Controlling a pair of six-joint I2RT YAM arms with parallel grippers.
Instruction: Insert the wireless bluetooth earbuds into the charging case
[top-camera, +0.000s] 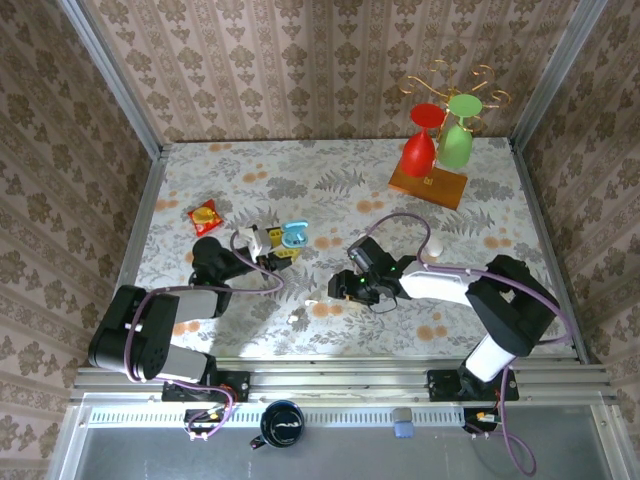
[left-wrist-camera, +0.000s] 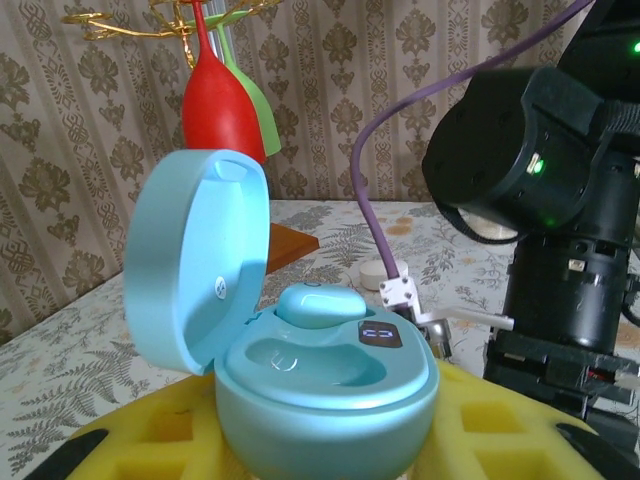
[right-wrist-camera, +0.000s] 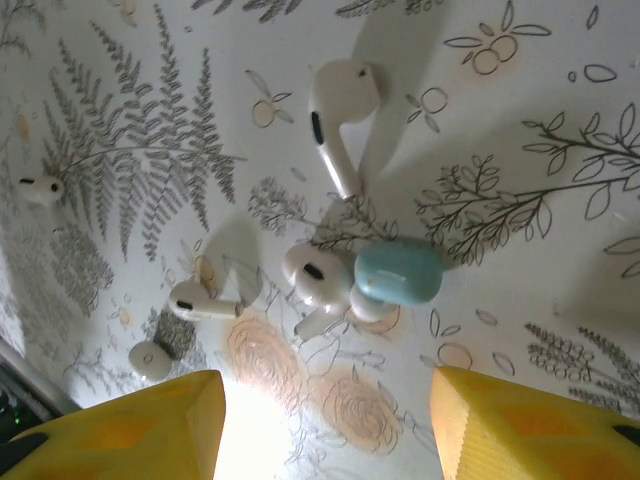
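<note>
Plainly, right tool (right-wrist-camera: 325, 390) gapes empty above the earbuds (right-wrist-camera: 340, 100); left tool (left-wrist-camera: 330, 435) clasps the light-blue case (left-wrist-camera: 330, 385).

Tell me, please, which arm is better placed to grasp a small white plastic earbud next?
Right: the right gripper hovers open above the white plastic earbuds, while the left gripper grips the light-blue round case.

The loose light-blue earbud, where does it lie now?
In the right wrist view, the light-blue earbud lies on the table just right of centre, against a white earbud on its left.
</note>
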